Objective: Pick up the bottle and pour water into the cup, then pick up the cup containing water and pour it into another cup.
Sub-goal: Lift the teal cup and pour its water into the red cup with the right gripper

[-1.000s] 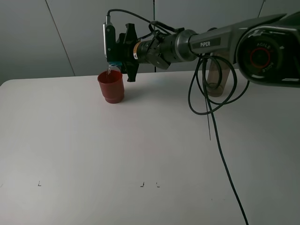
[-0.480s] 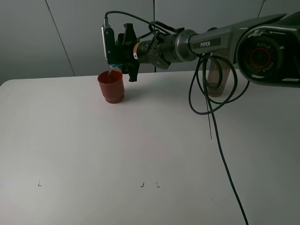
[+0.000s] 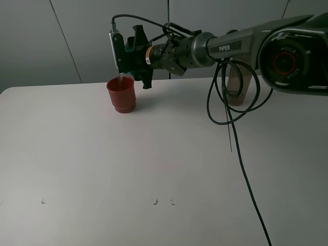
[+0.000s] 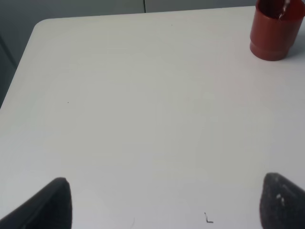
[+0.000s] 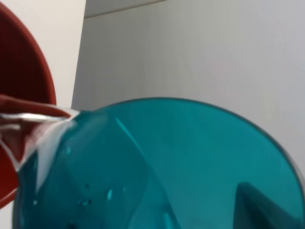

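The right gripper (image 3: 125, 60) was clamped on the teal cup (image 5: 157, 167), which lay tipped on its side above the red cup (image 3: 121, 95) in the upper left-centre of the high view. A thin stream of water (image 3: 120, 77) ran from its lip into the red cup. The teal cup looked like thin, smooth, light plastic, lighter as it emptied and probably slick where wet. A pinch on the wall at the rim, as here, seemed right, with a gentle squeeze, since such a wall would likely flex. The red cup stood free on its stepped base and was likely light, so a knock from the lip could shift it. The bottle (image 3: 234, 84) stood at the upper right, behind the arm and cable (image 3: 241, 169), well apart from the cups. The left gripper (image 4: 164, 202) had its jaws wide apart over the table (image 3: 128, 164), holding nothing. The table was white, flat and matt, with grey wall (image 3: 51, 41) panels behind.
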`<state>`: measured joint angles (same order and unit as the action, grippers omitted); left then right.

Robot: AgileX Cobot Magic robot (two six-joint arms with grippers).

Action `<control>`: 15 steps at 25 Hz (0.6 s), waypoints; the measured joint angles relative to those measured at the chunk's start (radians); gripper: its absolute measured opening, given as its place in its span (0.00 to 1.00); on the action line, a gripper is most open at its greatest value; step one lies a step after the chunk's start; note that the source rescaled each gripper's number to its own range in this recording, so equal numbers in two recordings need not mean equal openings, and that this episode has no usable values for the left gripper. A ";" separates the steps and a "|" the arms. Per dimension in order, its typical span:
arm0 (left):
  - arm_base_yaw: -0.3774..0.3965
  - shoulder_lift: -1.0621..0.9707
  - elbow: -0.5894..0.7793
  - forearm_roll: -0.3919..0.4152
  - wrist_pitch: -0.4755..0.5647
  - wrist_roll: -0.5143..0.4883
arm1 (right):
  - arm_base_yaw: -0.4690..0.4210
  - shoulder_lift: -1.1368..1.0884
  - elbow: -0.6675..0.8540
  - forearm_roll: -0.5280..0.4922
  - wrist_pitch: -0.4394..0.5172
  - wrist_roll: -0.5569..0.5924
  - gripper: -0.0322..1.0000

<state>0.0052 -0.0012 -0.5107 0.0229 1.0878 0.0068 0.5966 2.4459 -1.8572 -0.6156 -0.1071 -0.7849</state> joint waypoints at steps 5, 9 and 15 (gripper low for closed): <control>0.000 0.000 0.000 0.000 0.000 0.000 | 0.000 0.000 0.000 0.000 -0.002 -0.020 0.07; 0.000 0.000 0.000 0.000 0.000 0.000 | 0.000 0.000 -0.002 0.000 -0.002 -0.022 0.07; 0.000 0.000 0.000 0.000 0.000 -0.007 | 0.000 0.000 -0.002 0.000 -0.006 -0.076 0.07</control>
<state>0.0052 -0.0012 -0.5107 0.0229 1.0878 0.0000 0.5966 2.4459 -1.8594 -0.6156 -0.1127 -0.8608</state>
